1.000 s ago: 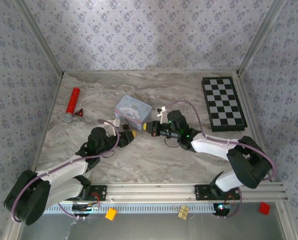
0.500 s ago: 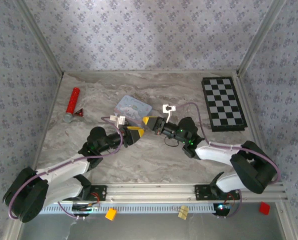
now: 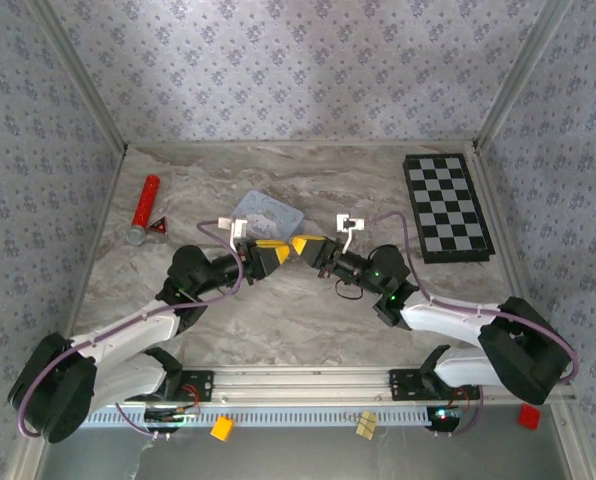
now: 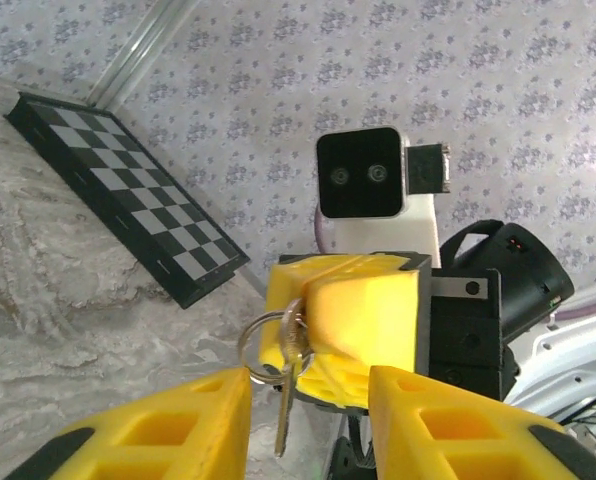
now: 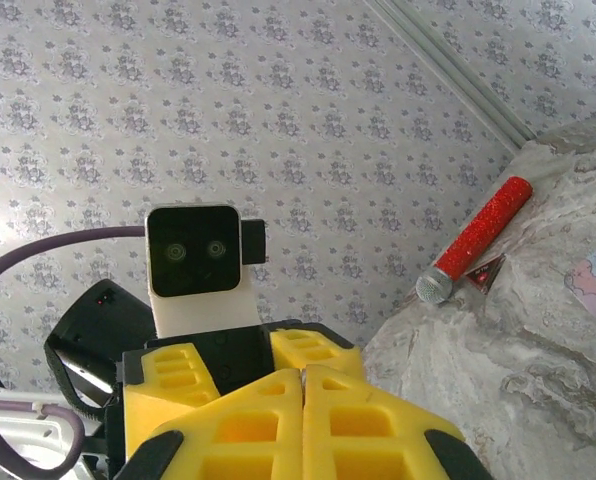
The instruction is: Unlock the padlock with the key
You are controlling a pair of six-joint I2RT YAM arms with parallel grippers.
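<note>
My right gripper (image 5: pixel 302 376) is shut on the head of the key (image 4: pixel 284 405), a thin grey sliver on a silvery ring (image 4: pixel 250 345). In the left wrist view the key hangs blade down from the right gripper (image 4: pixel 343 330). My left gripper (image 4: pixel 308 425) is open, its yellow fingers (image 4: pixel 158 430) on either side of the blade without touching it. From above, the left gripper (image 3: pixel 270 252) and the right gripper (image 3: pixel 303 246) face each other tip to tip, raised in front of the pale blue tin (image 3: pixel 268 211). The padlock is out of view.
A red cylinder with a silver end (image 3: pixel 144 208) and a small red triangular piece (image 3: pixel 160 227) lie at the back left. A chessboard (image 3: pixel 447 207) lies at the back right. Patterned walls close in the table on three sides.
Both grippers have risen from the table and tilted upward, moving slightly towards the tin. They stay nose to nose, the right one still pinching the key.
</note>
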